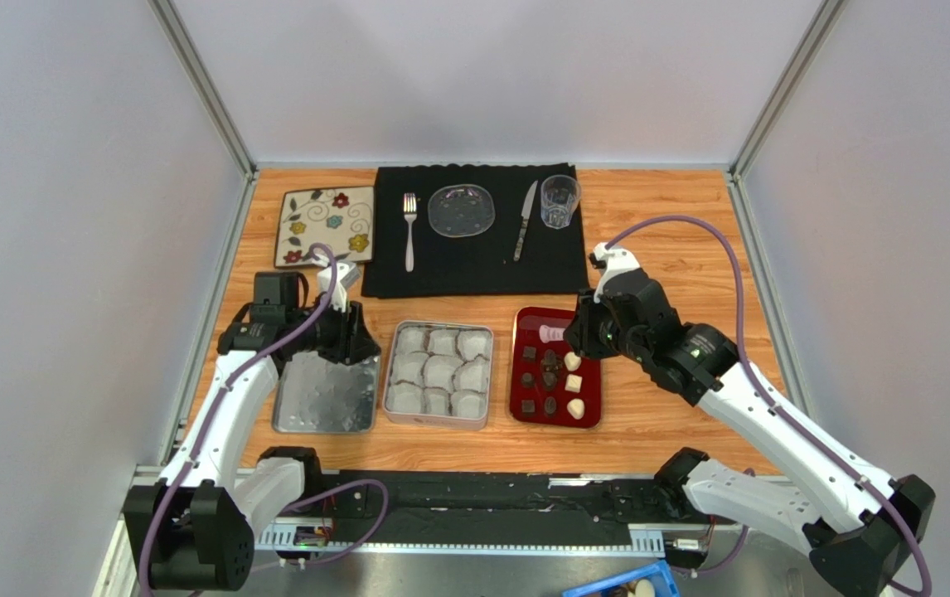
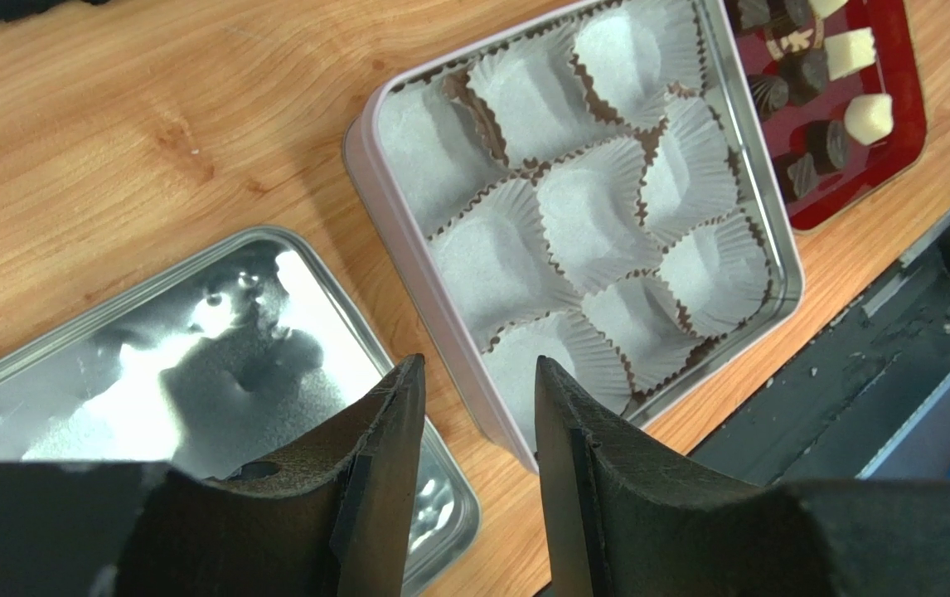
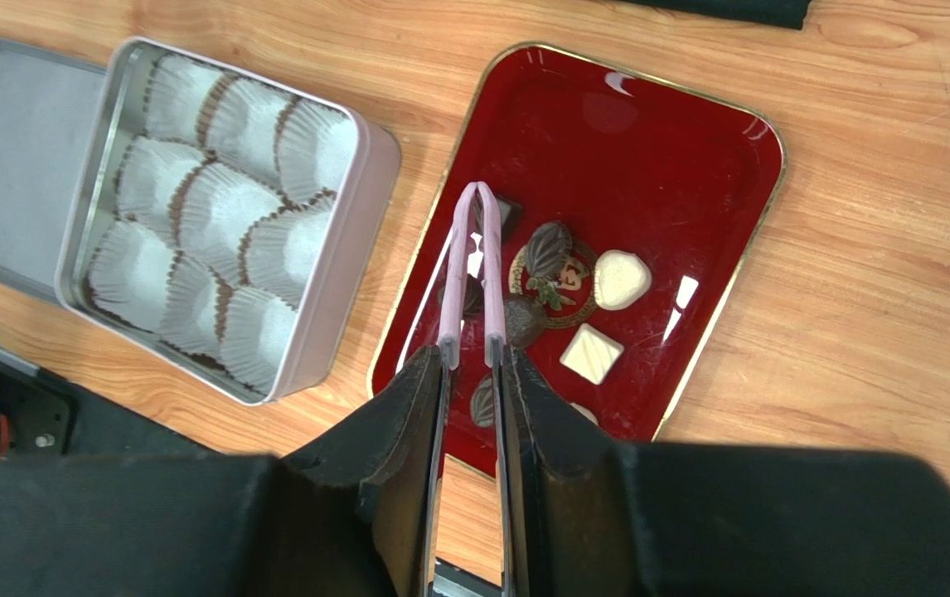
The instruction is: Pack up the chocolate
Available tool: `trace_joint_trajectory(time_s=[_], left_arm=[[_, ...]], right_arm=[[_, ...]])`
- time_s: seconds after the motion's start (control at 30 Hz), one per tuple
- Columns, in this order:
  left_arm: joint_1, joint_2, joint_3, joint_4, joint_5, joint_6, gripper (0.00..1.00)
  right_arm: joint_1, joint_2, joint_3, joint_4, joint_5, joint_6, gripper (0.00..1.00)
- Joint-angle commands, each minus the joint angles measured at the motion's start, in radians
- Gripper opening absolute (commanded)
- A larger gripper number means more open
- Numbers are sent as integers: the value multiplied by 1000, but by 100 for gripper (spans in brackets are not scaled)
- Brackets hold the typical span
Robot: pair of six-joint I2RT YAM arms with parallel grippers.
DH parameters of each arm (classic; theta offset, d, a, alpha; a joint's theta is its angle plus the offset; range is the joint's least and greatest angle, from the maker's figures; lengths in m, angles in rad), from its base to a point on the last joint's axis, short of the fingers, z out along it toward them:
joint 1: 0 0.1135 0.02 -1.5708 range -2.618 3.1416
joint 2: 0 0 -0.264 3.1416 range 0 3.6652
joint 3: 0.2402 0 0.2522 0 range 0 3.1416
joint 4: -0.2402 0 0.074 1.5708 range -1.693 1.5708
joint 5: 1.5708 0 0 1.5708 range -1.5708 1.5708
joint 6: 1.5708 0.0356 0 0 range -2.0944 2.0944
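Chocolates (image 3: 592, 355) on tray (image 3: 623, 131) (cups (image 3: 212, 205) in tin (image 3: 346, 236))

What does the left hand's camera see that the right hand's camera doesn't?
Only the left wrist view: the left gripper, open and empty, hanging above the gap between the lid and the tin. Only the right wrist view: the right gripper squeezing pink tongs held above the red tray. Both: the tin of empty paper cups, its shiny lid, the red tray of dark and white chocolates, and the wooden table.
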Motion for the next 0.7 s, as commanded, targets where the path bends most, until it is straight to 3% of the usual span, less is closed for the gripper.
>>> trace_joint_trajectory(time_s=[0.0,0.2,0.67], left_arm=[[5,-8,-3,-32,-19,69,46],[5,-34,-12,-20,1,69,45],[5,-53,-6,-19,31,70,45]], right_arm=[[5,37,20,44,25,-54,23],[12,94,36,61,15,-74,36],[26,191,46,127,11,-91,37]])
